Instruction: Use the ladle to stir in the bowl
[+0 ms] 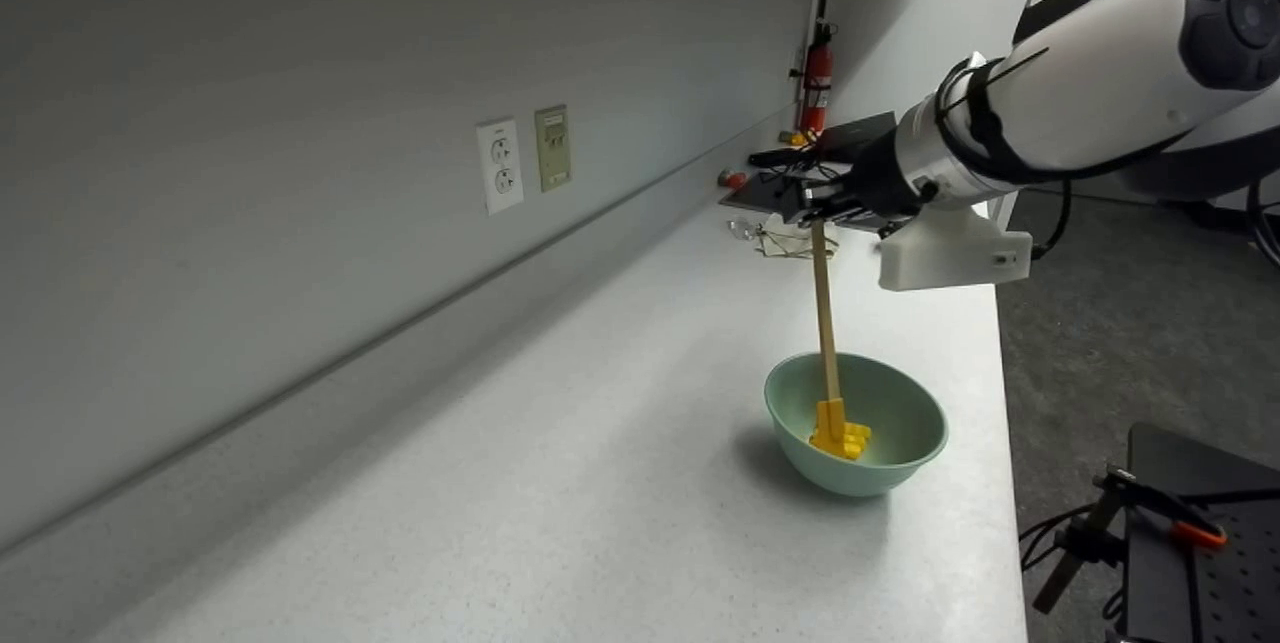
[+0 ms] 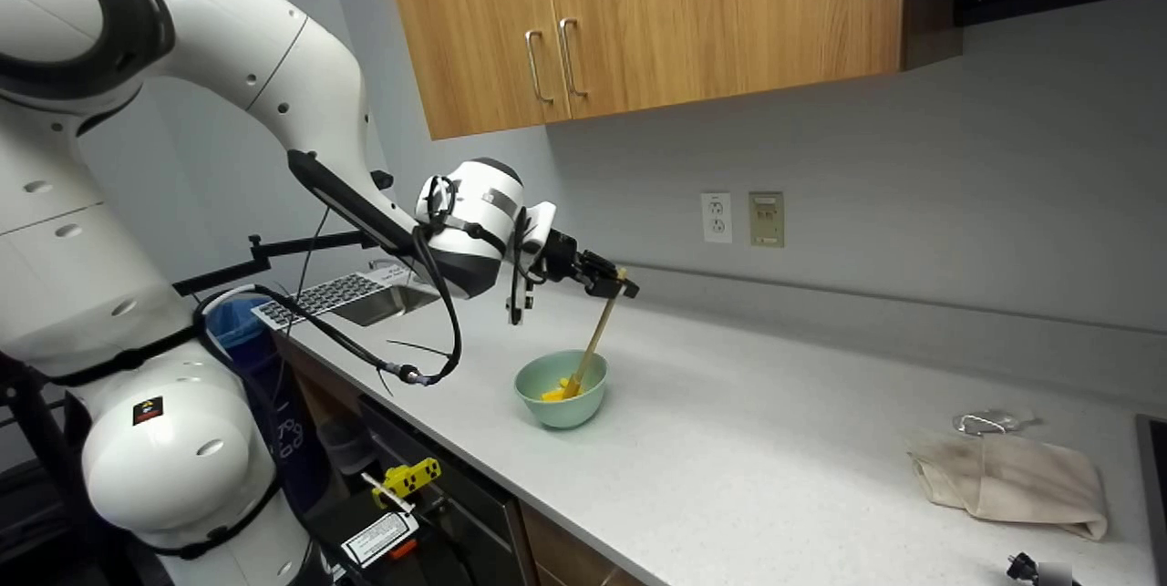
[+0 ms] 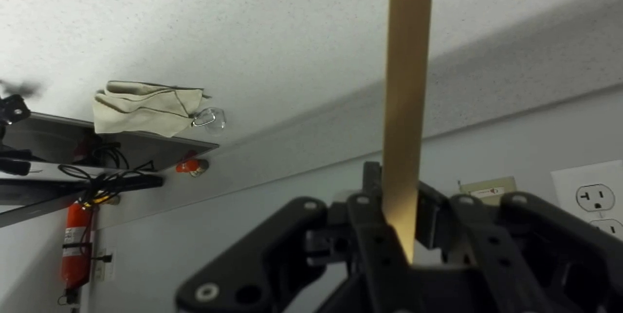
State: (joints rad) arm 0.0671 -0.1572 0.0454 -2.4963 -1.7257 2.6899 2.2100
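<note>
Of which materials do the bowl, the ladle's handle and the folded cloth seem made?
Bowl: probably satin plastic, perhaps ceramic; even green, no sharp highlights.
Ladle's handle: likely smooth wood; tan colour, grain unclear.
Folded cloth: matte fabric, shown by soft creases.

Illegible: white lettering (image 2: pixel 290 437) on dark-blue plastic bin (image 2: pixel 301 478); oblong printed label (image 2: pixel 378 539) on black surface (image 2: pixel 343 513); white label (image 3: pixel 74 241) on red cylindrical extinguisher (image 3: pixel 75 270); square black sign (image 2: pixel 148 410) on white arm (image 2: pixel 310 76).

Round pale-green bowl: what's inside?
Yellow scoop end of the long tan wooden-handled ladle, yellow chunks beside it. Floor of the bowl beneath them is covered in both exterior views.
</note>
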